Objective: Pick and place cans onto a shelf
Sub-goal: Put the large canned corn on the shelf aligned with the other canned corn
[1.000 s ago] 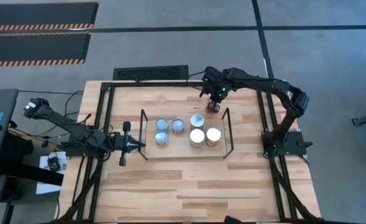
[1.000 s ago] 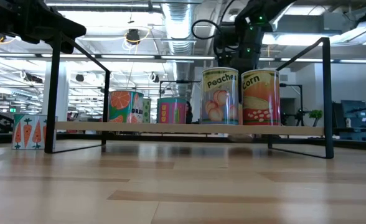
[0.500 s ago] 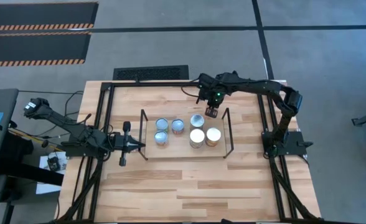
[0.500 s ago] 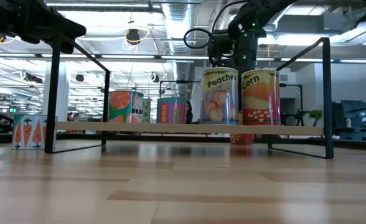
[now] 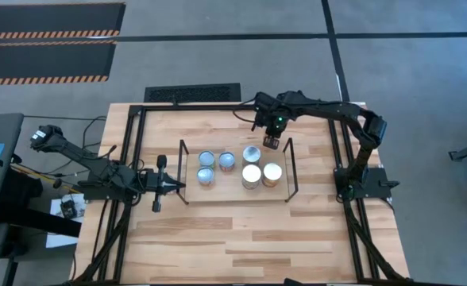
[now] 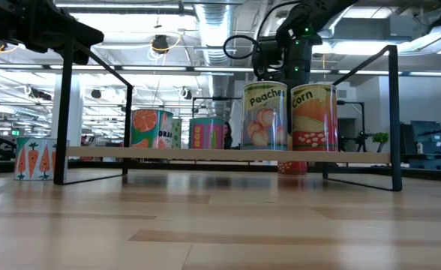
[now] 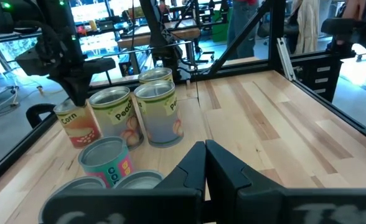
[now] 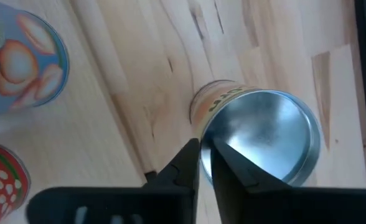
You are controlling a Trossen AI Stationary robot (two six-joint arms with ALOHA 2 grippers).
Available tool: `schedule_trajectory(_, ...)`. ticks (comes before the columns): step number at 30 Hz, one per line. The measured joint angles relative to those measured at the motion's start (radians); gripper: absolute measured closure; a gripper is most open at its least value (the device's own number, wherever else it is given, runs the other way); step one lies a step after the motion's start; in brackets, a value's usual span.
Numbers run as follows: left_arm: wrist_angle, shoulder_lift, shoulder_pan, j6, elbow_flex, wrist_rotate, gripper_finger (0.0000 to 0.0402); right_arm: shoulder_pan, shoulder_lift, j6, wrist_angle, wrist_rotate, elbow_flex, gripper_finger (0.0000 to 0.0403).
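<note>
Several cans stand on the light wood shelf [image 5: 233, 195] with thin black uprights, among them a peach can [image 6: 265, 116] and a corn can [image 6: 313, 118]. My right gripper [image 5: 271, 144] is at the shelf's far right corner, slightly open over a small orange-labelled can [image 8: 264, 134] with a silver top. In the low view this can [image 6: 292, 166] shows below the shelf board, behind the shelf. My left gripper [image 5: 179, 185] is shut and empty, just left of the shelf, and it also shows in the left wrist view [image 7: 205, 149]. My right gripper comes at the orange-labelled can from above, its fingers pointing down at the can's top rim [image 8: 205, 127]. The nearly closed fingers seem to straddle that rim at one side, one finger over the lid and one outside. The can stays upright, at or just above the table.
A carrot-labelled can [image 6: 34, 157] stands on the table left of the shelf. A larger black metal frame [image 5: 138, 135] edges the table. Open wood surface lies on the near side of the shelf [image 5: 241, 238].
My right gripper has gone a little toward the table's near edge and down, up to the shelf's far right corner, carrying the orange-labelled can. The can now shows below the shelf board in the low view. In the last half second it has stayed almost still.
</note>
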Motion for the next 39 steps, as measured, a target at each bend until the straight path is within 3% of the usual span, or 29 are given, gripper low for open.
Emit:
schedule_trajectory(12,0.0,0.0,0.0,0.0,0.0,0.0,0.0401,0.001,-0.004,0.038,-0.054,0.031,0.122,0.0262)
schedule_trajectory(20,-0.001,0.0,0.0,0.0,0.0,0.01,0.0401,0.018,-0.002,0.085,-0.046,0.069,0.056,0.0235)
schedule_trajectory(32,0.0,0.0,0.0,0.0,0.0,0.01,0.0401,0.017,-0.002,0.09,0.085,0.106,-0.034,0.0247)
schedule_trajectory(39,0.0,0.0,0.0,0.001,0.0,0.009,0.0402,0.007,-0.007,0.052,0.096,0.109,-0.069,0.0296)
